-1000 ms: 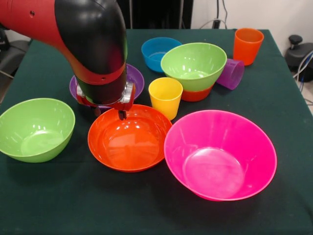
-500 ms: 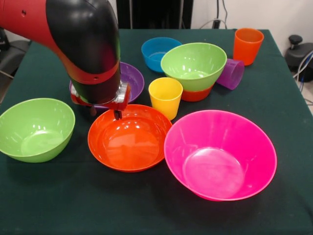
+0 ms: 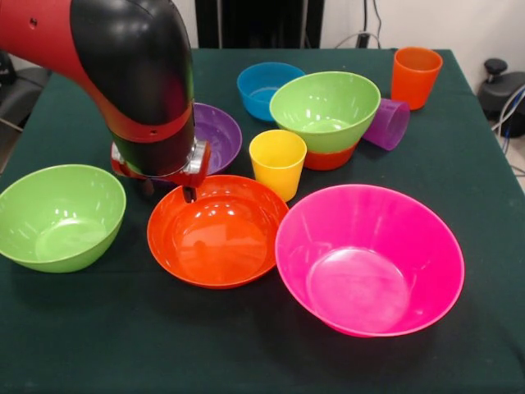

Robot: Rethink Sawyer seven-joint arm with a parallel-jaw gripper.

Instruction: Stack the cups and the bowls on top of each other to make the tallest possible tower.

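The gripper hangs at the far rim of the large orange bowl — whether spread or pinching cannot be told. A green bowl sits nested on a small orange bowl — likely a tower's start.

Dark green tablecloth covers the table. Behind its far edge – white wall with cables hanging down. Black knobbed device at the right edge – grey cables beside it.
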